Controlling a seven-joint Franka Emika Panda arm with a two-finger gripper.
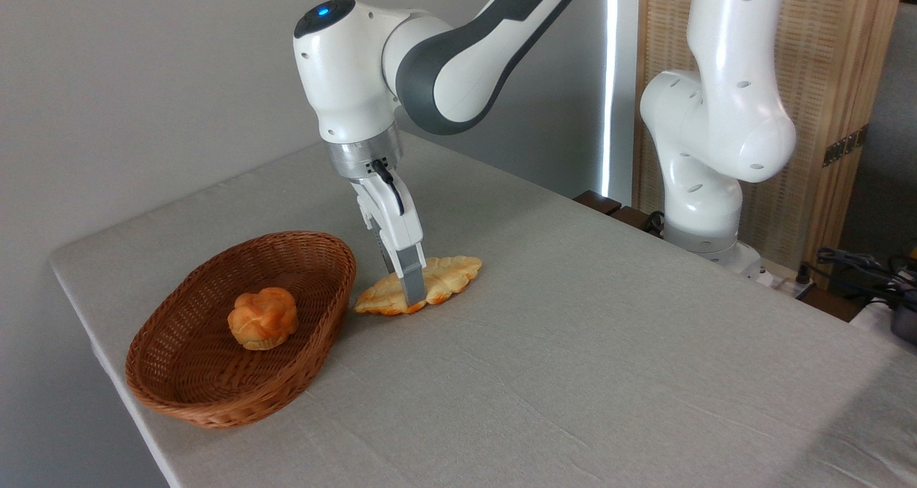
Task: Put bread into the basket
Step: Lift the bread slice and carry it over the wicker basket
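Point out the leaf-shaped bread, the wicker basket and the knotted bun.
leaf-shaped bread (450, 273): fixed camera, its right lobed half.
wicker basket (188, 303): fixed camera, bare inner left wall.
knotted bun (263, 318): fixed camera, its top centre.

The white arm rises from its base at the right, bends over at a grey-trimmed elbow and drops its wrist (blue light on top) nearly straight down. The tool points downward, slightly tilted, its grey fingers low; they are open, but whether they are closing cannot be told.
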